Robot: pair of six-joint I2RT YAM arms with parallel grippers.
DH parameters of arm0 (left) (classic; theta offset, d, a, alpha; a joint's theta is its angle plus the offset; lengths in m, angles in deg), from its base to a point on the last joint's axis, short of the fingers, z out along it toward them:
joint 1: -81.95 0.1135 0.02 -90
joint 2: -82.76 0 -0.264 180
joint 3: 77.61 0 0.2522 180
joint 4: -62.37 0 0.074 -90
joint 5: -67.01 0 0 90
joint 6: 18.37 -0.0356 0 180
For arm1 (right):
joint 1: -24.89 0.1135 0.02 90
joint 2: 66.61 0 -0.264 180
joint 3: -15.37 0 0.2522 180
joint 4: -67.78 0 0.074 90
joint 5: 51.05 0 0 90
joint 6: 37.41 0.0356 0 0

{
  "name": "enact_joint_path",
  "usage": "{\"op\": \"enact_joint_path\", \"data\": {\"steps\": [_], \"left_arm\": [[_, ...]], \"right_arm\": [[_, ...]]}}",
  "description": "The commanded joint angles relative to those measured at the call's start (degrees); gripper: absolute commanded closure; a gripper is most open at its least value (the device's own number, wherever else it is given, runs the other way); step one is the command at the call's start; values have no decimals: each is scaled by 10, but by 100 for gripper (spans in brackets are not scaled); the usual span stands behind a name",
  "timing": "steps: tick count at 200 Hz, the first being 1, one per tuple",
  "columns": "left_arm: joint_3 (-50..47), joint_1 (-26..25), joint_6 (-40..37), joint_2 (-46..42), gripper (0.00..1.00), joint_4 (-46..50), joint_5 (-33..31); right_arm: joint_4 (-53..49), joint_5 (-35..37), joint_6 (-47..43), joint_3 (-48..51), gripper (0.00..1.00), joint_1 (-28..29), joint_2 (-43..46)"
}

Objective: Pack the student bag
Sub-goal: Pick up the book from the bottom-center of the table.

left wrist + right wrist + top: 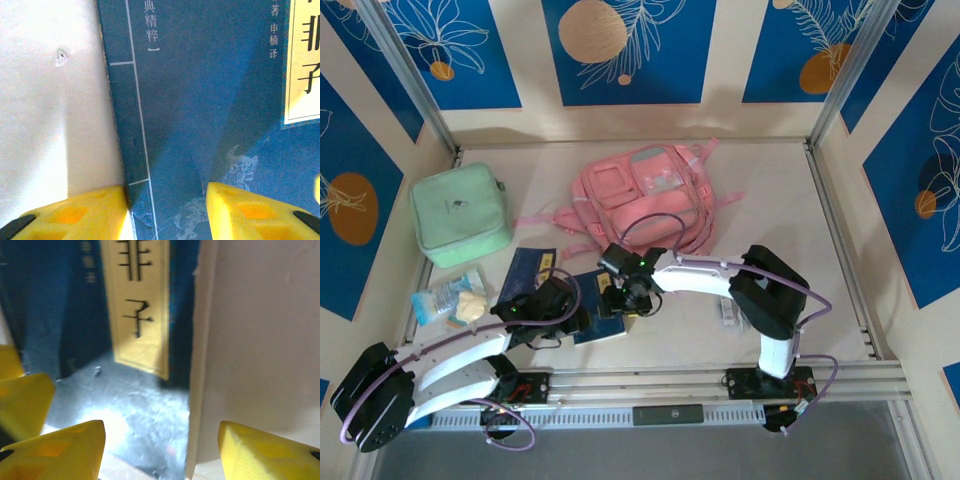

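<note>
left tool (165, 194) nearest the lens, its two yellow fingers (75, 215) set moderately apart, nothing clamped between them. one finger sits over bare bench (55, 125), the other over the cover of a dark blue book (210, 100). the book's spine edge runs up between them.

right tool (161, 432) likewise parted, gripping nothing. it straddles the opposite edge of the same book: one finger above the cover below the yellow title label (140, 305), the other above the bench, pale page edge between. whether either tool touches the book: cannot tell.

from above, both tools meet over that book at the near middle of the bench.

student bag (645, 195), pink, lies at the far middle, beyond the tools and apart from them, straps splayed. mint green case (460, 213) sits to its left. a second blue book (528, 270) and a snack packet (450, 300) lie near left.
</note>
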Motion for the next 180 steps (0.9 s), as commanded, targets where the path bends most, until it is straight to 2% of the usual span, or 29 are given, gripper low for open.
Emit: {"op": "enact_joint_path", "data": {"steps": [1,53,106,147,180], "left_arm": [[-5,-9,4,13,51,-1,0],[-4,-13,4,20,51,-5,-4],[-4,-13,3,24,51,-3,-7],[-1,-13,0,24,51,-1,-9],[3,-13,-1,23,51,3,-9]], "right_arm": [[2,-7,-8,-18,38,-1,-23],[20,-46,-8,-37,39,7,-25],[-3,-29,-15,-37,40,8,18],[30,-66,1,-12,44,-4,38],[31,-66,3,-4,50,-8,39]]}}
